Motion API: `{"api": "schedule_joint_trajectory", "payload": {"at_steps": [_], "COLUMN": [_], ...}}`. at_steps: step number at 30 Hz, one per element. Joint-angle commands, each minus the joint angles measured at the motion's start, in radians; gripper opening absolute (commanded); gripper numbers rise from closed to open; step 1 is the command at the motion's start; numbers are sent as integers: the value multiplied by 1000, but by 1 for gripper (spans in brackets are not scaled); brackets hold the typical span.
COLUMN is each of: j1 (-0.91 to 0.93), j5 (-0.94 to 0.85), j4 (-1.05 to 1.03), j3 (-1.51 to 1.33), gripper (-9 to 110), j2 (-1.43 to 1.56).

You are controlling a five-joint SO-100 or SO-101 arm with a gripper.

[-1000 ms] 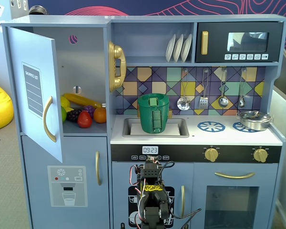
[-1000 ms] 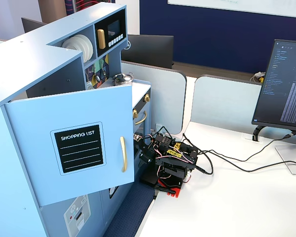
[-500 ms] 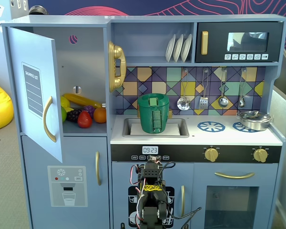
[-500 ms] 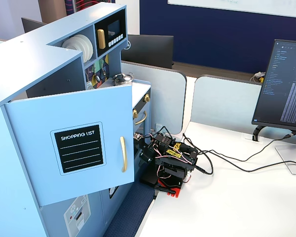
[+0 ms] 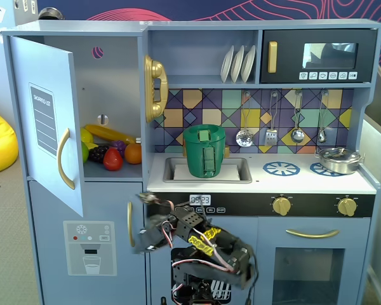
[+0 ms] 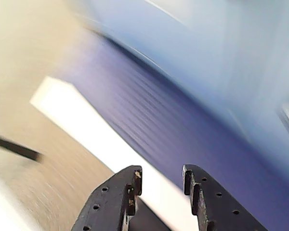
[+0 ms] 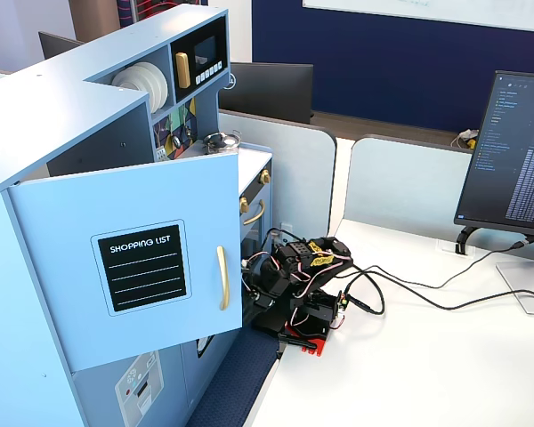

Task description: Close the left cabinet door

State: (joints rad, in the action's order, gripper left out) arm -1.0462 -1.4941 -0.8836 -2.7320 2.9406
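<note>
The left cabinet door (image 5: 47, 76) is light blue and stands swung wide open at the kitchen's upper left. It carries a black "SHOPPING LIST" panel (image 7: 142, 267) and a curved gold handle (image 5: 63, 159), which also shows in the side fixed view (image 7: 222, 277). My gripper (image 5: 143, 219) is low in front of the kitchen, below the counter and right of the door's lower right corner, apart from it. In the side fixed view the gripper (image 7: 254, 285) sits just right of the door's free edge. In the blurred wrist view the gripper (image 6: 161, 175) is open and empty.
Toy fruit (image 5: 111, 152) lies inside the open cabinet. Below is the blue door with the ice-dispenser graphic (image 5: 89, 248) and its gold handle (image 5: 130, 223), close to my gripper. A green pot (image 5: 204, 151) sits in the sink. Cables (image 7: 409, 294) and a monitor (image 7: 516, 151) are on the white desk.
</note>
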Motion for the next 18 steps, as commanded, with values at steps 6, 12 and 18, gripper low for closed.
{"api": "schedule_joint_trajectory", "payload": {"at_steps": [6,12,18], "j1": [-419,-549,-617], "j5": [-140,-152,-193], "j4": [403,641,776], "j3": [222,321,439], "gripper": [0,0,0], "j2": [-202,-364,-525]}}
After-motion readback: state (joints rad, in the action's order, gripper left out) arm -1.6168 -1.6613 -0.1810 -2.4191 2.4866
